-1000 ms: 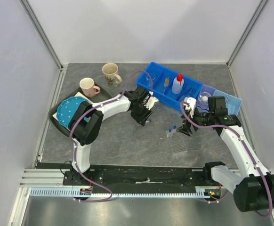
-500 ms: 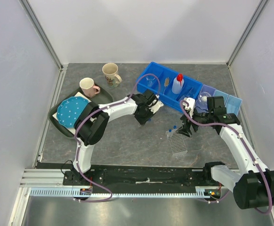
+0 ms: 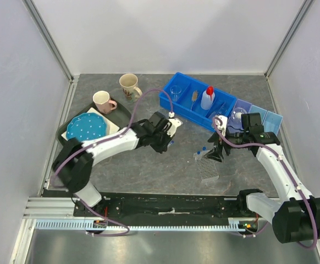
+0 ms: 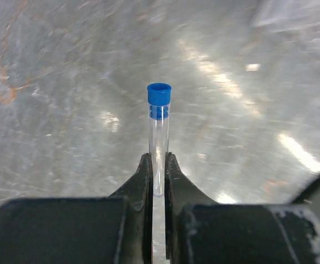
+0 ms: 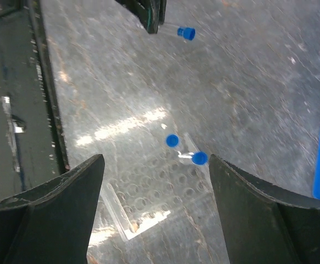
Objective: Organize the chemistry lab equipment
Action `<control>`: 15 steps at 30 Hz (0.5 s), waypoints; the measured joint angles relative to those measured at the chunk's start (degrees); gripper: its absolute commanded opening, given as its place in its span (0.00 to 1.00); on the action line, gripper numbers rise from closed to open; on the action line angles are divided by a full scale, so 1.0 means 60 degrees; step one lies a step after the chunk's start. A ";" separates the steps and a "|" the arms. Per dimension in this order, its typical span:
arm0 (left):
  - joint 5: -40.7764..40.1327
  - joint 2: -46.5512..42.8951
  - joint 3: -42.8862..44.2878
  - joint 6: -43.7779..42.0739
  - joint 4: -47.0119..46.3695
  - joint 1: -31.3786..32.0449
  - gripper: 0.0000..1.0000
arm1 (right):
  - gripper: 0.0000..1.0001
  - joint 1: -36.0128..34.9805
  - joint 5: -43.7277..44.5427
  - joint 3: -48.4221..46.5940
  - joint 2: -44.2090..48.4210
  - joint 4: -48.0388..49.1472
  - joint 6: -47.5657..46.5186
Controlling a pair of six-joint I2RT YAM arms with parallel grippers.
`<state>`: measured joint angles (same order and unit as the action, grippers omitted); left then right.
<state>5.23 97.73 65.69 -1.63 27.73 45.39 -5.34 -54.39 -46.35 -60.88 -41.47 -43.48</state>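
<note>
My left gripper (image 4: 158, 159) is shut on the lower end of a clear blue-capped tube (image 4: 159, 118), which sticks out ahead of the fingers over the grey table. From above, this gripper (image 3: 164, 139) is near the table's middle, left of the rack. The clear tube rack (image 3: 208, 168) holds two blue-capped tubes (image 3: 200, 152). My right gripper (image 3: 218, 151) hangs open just above and right of the rack (image 5: 149, 192), where the two blue caps (image 5: 172, 141) show between its fingers. The held tube (image 5: 186, 33) appears at the top of the right wrist view.
A blue bin (image 3: 188, 113) at the back holds a beaker (image 3: 175, 93), a thin brush (image 3: 194, 98) and a white squeeze bottle (image 3: 207, 98). A lighter bin (image 3: 270, 118) holds a flask (image 3: 238, 115). Two mugs (image 3: 130, 85) and a dotted plate (image 3: 87, 127) on a dark tray are on the left.
The left gripper closed on the tube and moved upward. The right gripper stayed open over the rack.
</note>
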 measured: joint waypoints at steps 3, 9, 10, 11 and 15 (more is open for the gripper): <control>0.0703 -0.1592 -0.1013 0.0503 -0.1009 0.0379 0.02 | 0.90 0.0000 -0.0929 -0.0033 0.0000 -0.0313 -0.0244; 0.1978 -0.3526 -0.2696 0.1745 -0.3475 0.1694 0.02 | 0.88 -0.0007 -0.2874 -0.0270 -0.0430 -0.0980 -0.0372; 0.2044 -0.3610 -0.2820 0.1876 -0.3654 0.1774 0.02 | 0.88 -0.0011 -0.3038 -0.0375 -0.0590 -0.1093 -0.0386; 0.2146 -0.3723 -0.3016 0.2073 -0.3960 0.1861 0.02 | 0.87 -0.0011 -0.3231 -0.0583 -0.0838 -0.1424 -0.0495; 0.2226 -0.3942 -0.3453 0.2779 -0.4812 0.2018 0.02 | 0.84 -0.0076 -0.3727 -0.1730 -0.1883 -0.3013 -0.1086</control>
<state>18.59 74.08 44.97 15.05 -1.15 57.49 -5.80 -76.75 -56.73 -72.18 -59.55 -50.00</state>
